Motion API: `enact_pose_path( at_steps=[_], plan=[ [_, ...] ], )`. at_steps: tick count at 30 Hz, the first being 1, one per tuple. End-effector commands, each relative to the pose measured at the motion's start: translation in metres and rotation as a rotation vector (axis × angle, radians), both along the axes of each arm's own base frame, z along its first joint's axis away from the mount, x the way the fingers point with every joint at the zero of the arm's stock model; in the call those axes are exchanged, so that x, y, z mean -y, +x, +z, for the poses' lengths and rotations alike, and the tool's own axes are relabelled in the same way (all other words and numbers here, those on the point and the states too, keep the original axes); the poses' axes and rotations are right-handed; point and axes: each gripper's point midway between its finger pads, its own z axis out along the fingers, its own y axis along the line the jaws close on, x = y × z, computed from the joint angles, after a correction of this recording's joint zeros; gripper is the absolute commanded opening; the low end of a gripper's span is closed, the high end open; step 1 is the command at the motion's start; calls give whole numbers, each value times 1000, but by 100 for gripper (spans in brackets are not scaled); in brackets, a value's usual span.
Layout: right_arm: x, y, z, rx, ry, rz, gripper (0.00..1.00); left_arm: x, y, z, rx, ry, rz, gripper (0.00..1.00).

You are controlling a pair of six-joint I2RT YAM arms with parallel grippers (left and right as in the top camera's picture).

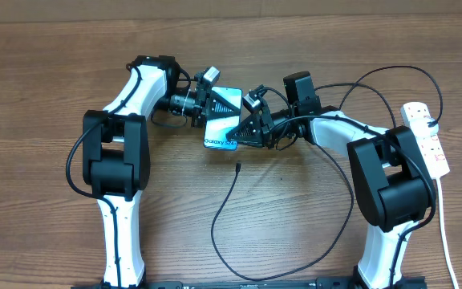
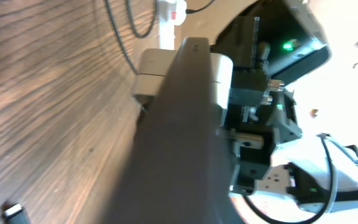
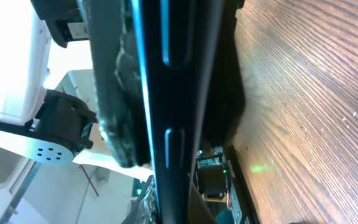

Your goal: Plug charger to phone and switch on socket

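The wooden bench carries everything. At its right edge lies the socket, a white strip with red switches; a black plug sits in it, and its white cord runs toward the near edge.

Both arms reach in toward the middle of the far side, where they meet at the phone. Its lit blue screen faces up, with the "Galaxy" end nearest the camera's bottom. The left end effector is closed on the phone's far-left part. The right end effector is clamped on its right edge, and the right wrist view shows the phone's side buttons close up. The phone is held clear of the bench.

The charger loops across the near bench. Its connector tip lies free just below the phone, not touching it.
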Motion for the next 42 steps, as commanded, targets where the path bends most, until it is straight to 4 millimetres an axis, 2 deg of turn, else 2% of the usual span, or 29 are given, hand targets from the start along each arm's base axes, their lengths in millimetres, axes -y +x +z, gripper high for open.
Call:
enact_pose_path(
  at_steps=[1, 3, 5, 8, 10, 14, 16, 17, 21, 24, 26, 29, 30, 31, 32, 34, 36, 39, 40, 41, 42],
  plan=[
    [-3, -4, 18, 42, 48, 37, 4, 2, 0, 5, 46, 11, -13, 4],
    [-3, -4, 18, 42, 48, 36, 4, 2, 0, 5, 46, 11, -13, 4],
    [-3, -4, 19, 44, 49, 36, 12, 2, 0, 4, 54, 12, -13, 4],
    [-2, -3, 20, 54, 52, 35, 44, 0, 1, -1, 73, 39, -19, 4],
    [0, 1, 21, 47, 50, 27, 57, -3, 2, -7, 80, 71, -23, 4],
    [7, 11, 32, 37, 41, -8, 66, -17, 4, -18, 72, 143, -13, 4],
    [12, 23, 43, 64, 7, -75, 70, -28, 7, -20, 38, 167, 10, 4],
    [19, 32, 56, 101, -14, -135, 72, -37, 10, -19, 6, 169, 36, 4],
    [36, 42, 84, 158, -36, -227, 73, -57, 8, -9, -60, 175, 77, 4],
    [46, 44, 92, 175, -84, -292, 73, -72, 4, 6, -52, 165, 94, 4],
    [52, 45, 85, 177, -181, -362, 73, -81, 0, 21, -29, 157, 105, 4],
    [74, 45, 55, 173, -442, -479, 73, -95, -5, 46, 13, 152, 130, 4],
    [96, 40, 36, 175, -665, -531, 73, -103, -7, 62, 50, 156, 151, 4],
    [109, 35, 28, 178, -790, -544, 73, -109, -8, 69, 75, 169, 162, 4],
    [121, 28, 24, 184, -924, -543, 74, -115, -9, 75, 100, 193, 172, 4],
    [130, 18, 28, 203, -1057, -525, 75, -126, -9, 76, 108, 275, 193, 4],
    [130, 9, 36, 235, -1151, -502, 76, -142, -8, 68, 75, 418, 230, 4],
    [116, -3, 44, 305, -1216, -458, 81, -159, -7, 61, 50, 574, 278, 4],
    [109, -7, 44, 322, -1221, -438, 88, -160, -8, 62, 53, 584, 281, 4],
    [101, -12, 43, 337, -1219, -414, 100, -160, -9, 63, 56, 588, 281, 4],
    [90, -19, 41, 353, -1211, -381, 100, -160, -9, 64, 64, 590, 279, 4]
  ],
)
